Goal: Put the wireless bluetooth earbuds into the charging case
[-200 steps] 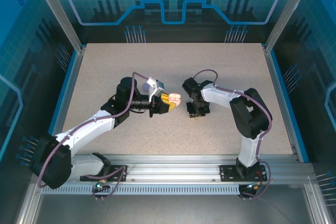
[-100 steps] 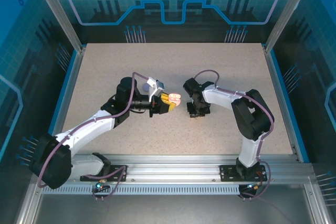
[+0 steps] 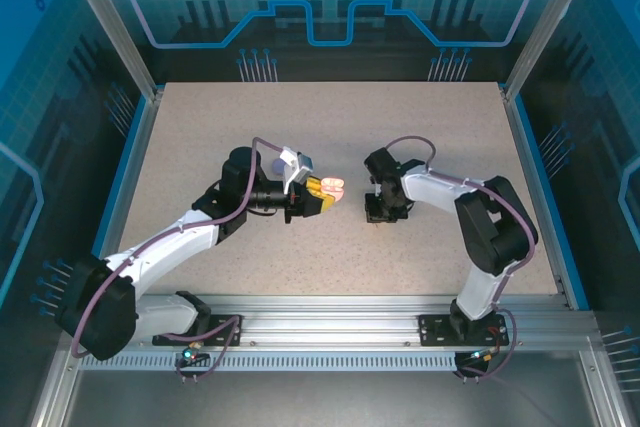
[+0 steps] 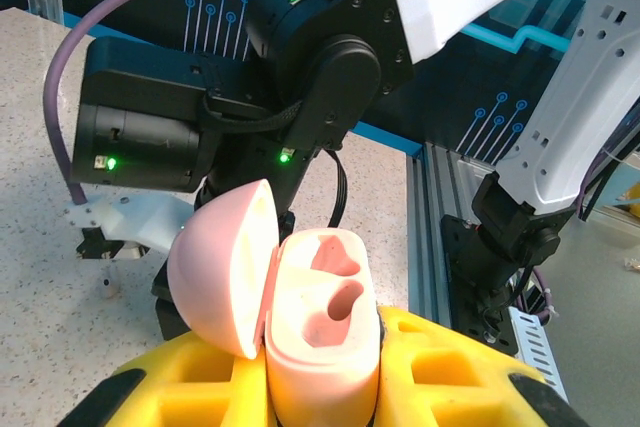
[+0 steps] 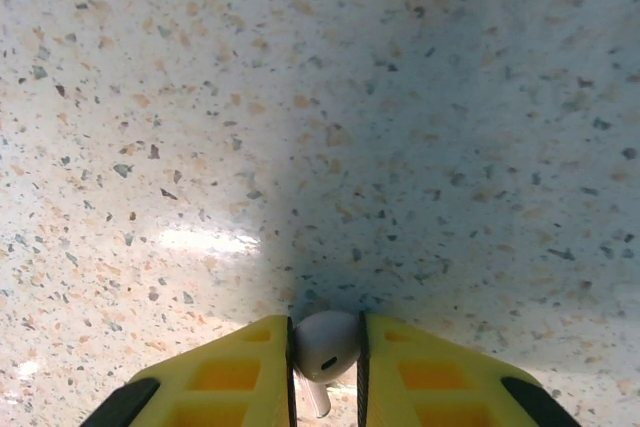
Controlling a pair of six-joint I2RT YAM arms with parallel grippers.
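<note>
My left gripper is shut on the pink charging case, held above the table with its lid swung open. In the left wrist view the case sits between the yellow fingers, its lid tipped left and both pink sockets empty. My right gripper points down at the table just right of the case. In the right wrist view its yellow fingers are shut on a pale earbud, stem pointing back toward the camera, just above the speckled tabletop.
The right arm's black wrist fills the space just beyond the open case. A tiny pale speck lies on the table below it. Aluminium rails run along the near edge, and blue walls enclose the table.
The right gripper has shifted a little to the right and away from the case, and its jaws closed slightly. The left arm and the case have stayed still.
</note>
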